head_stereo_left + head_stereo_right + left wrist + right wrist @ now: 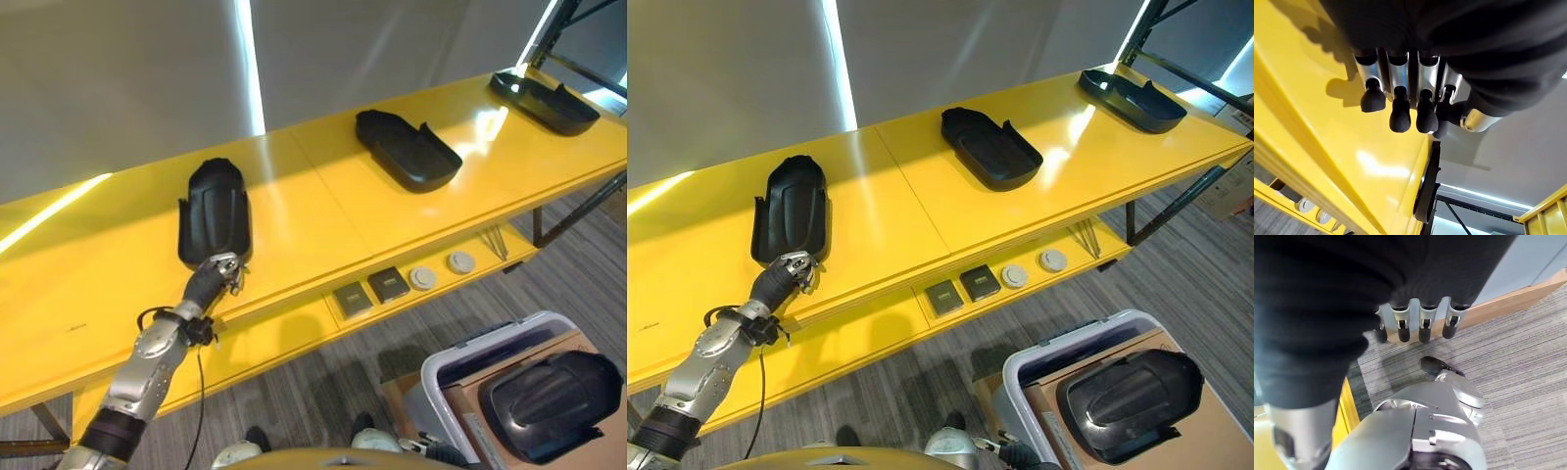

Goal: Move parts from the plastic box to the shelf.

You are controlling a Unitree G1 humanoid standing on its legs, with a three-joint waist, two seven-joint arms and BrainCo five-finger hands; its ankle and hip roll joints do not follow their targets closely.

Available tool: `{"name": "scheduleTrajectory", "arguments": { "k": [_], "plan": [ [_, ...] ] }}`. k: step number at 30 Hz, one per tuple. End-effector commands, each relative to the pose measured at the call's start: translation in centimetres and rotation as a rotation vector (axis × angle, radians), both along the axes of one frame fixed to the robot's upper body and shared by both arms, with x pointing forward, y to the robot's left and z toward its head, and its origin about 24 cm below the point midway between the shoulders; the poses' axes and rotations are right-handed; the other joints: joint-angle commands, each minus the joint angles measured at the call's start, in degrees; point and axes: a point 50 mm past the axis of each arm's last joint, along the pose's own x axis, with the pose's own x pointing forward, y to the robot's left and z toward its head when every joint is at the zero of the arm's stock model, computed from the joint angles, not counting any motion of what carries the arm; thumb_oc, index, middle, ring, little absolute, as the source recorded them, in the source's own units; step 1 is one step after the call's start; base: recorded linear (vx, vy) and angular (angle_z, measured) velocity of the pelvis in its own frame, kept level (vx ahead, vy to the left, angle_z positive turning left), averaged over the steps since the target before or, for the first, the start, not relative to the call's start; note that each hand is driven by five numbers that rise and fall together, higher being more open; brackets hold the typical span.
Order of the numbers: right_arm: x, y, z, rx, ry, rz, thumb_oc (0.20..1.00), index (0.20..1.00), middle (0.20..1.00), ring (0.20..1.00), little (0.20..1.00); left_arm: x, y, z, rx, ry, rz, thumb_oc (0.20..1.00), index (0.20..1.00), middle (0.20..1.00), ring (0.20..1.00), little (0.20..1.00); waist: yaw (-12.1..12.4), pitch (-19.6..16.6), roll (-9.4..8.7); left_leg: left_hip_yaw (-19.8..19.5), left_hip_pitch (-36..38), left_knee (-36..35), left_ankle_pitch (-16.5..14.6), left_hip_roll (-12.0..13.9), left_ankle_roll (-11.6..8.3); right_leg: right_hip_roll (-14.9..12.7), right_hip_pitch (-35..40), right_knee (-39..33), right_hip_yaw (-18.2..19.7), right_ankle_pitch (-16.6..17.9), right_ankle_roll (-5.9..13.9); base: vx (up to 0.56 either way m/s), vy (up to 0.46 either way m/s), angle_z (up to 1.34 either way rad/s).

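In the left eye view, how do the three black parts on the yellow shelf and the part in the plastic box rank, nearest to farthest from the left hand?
1. Left black part, just beyond the left hand on the yellow shelf.
2. Middle black part, at the shelf's centre.
3 and 4. Right black part, at the far right end, and boxed part, in the plastic box on the floor: too close to call.
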Motion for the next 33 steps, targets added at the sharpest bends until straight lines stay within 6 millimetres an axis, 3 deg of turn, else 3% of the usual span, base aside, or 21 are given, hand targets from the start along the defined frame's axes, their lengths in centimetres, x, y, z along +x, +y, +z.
{"name": "scheduleTrajectory", "arguments": {
  "k": [1, 17, 19, 20, 33],
  "plan": [
    [-0.8, 1.1, -0.6, 0.039, 0.050, 0.059, 1.000, 1.000, 1.000, 1.000, 1.000, 1.5, -0.4, 2.1, -0.011, -0.116, 0.011, 0.200, 0.200, 0.200, 0.200, 0.200, -0.8, -0.1, -0.60, 2.0, -0.6, 5.4, -4.2, 4.5, -0.21, -2.7, -1.2, 2.2, 3.7, -2.3, 3.29, 0.00, 0.000, 0.00],
    [-0.8, 1.3, -0.7, 0.039, 0.051, 0.068, 1.000, 1.000, 1.000, 1.000, 1.000, 1.3, -1.5, 3.2, -0.045, -0.166, -0.091, 0.200, 0.200, 0.200, 0.200, 0.200, -0.8, -0.2, -0.71, 2.1, -0.2, 5.3, -4.5, 4.3, -0.10, -2.5, -0.7, 1.9, 4.0, -2.5, 3.24, 0.00, -0.003, -0.03],
    [-0.8, 1.3, -0.7, 0.037, 0.048, 0.062, 1.000, 1.000, 1.000, 1.000, 1.000, 0.7, -2.0, 4.2, -0.057, -0.212, -0.156, 0.576, 0.576, 0.576, 0.576, 0.576, -0.4, -0.3, -0.56, 1.9, -0.1, 5.1, -4.4, 4.2, -0.08, -2.5, -0.3, 1.6, 3.7, -2.4, 3.23, 0.00, 0.000, 0.00],
    [-0.7, 1.3, -0.7, 0.035, 0.047, 0.060, 1.000, 1.000, 1.000, 1.000, 1.000, 0.4, -2.2, 4.7, -0.068, -0.231, -0.183, 1.000, 1.000, 1.000, 1.000, 1.000, -0.1, -0.3, -0.49, 1.7, 0.0, 4.9, -4.3, 4.1, -0.09, -2.5, -0.1, 1.4, 3.6, -2.4, 3.27, 0.00, 0.000, 0.00],
    [-0.4, 1.5, -0.9, 0.002, 0.033, 0.022, 1.000, 1.000, 1.000, 1.000, 1.000, -3.0, -3.6, 9.7, -0.165, -0.411, -0.537, 1.000, 1.000, 1.000, 1.000, 1.000, 2.3, -1.9, 0.20, 0.8, 0.8, 3.8, -3.9, 3.8, -0.35, -2.2, 1.7, 0.4, 1.7, -2.1, 3.46, -0.02, -0.008, 0.06]
  ]
}}
